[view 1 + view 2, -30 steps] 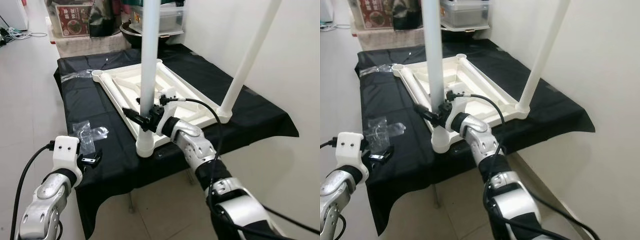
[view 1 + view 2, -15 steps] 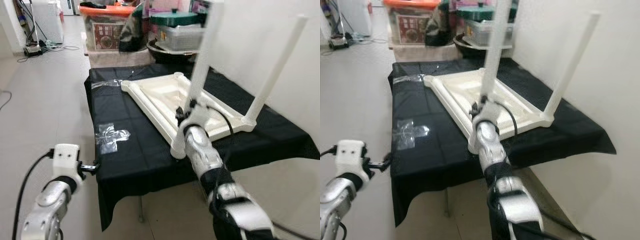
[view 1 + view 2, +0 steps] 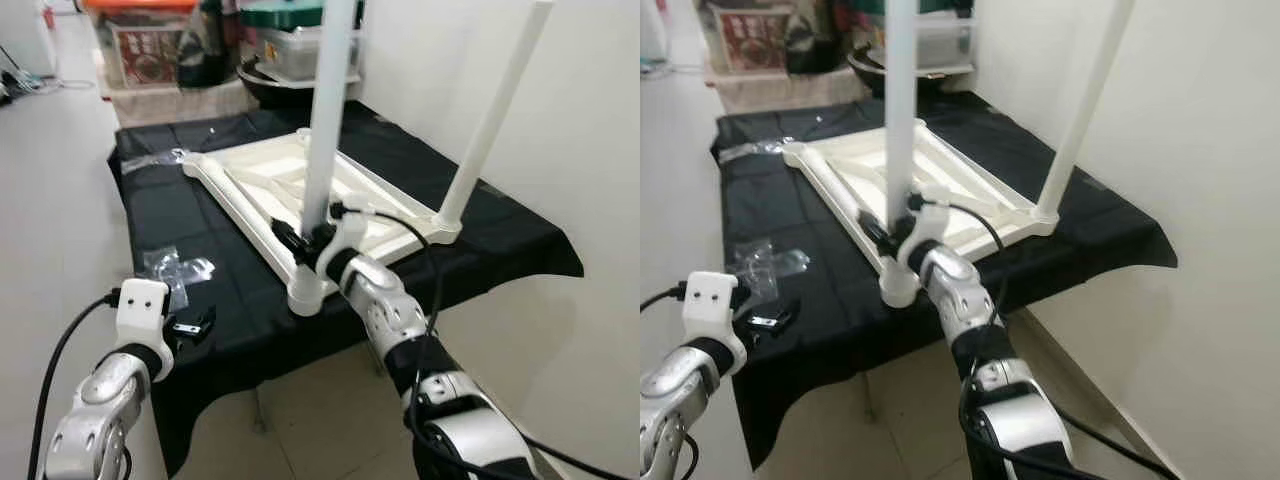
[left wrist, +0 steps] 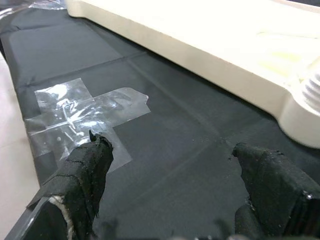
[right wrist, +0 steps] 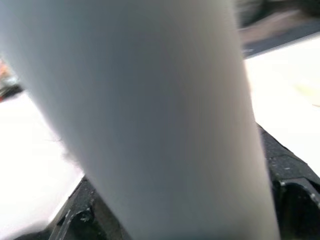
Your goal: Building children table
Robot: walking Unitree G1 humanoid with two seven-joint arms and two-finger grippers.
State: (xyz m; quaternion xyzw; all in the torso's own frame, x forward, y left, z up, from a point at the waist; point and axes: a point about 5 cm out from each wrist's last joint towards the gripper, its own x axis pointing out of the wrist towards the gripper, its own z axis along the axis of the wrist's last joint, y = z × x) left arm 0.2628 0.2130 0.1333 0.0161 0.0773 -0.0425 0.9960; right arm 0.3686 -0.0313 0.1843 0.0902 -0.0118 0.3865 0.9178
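A white child's table top (image 3: pixel 262 170) lies upside down on a black-clothed table (image 3: pixel 160 215). Two white legs stand upright in its corners: the near leg (image 3: pixel 325 130) and the right leg (image 3: pixel 490 125). My right gripper (image 3: pixel 302 242) is shut on the near leg just above its socket (image 3: pixel 306 292); in the right wrist view the leg (image 5: pixel 150 115) sits between both fingers (image 5: pixel 292 200). My left gripper (image 3: pixel 196 326) is open and holds nothing. It hovers at the cloth's near-left edge beside crossed strips of clear tape.
The table top's far-left corner socket (image 3: pixel 190 160) holds no leg. More clear tape is stuck at the cloth's far left. Storage boxes (image 3: pixel 150 45) and a pot (image 3: pixel 285 75) stand behind. A white wall (image 3: pixel 570 120) runs along the right; bare floor (image 3: pixel 50 200) lies on the left.
The whole picture swung and came back as the head moved. My right gripper stays shut on the near leg. My left gripper remains by the cloth's near-left edge.
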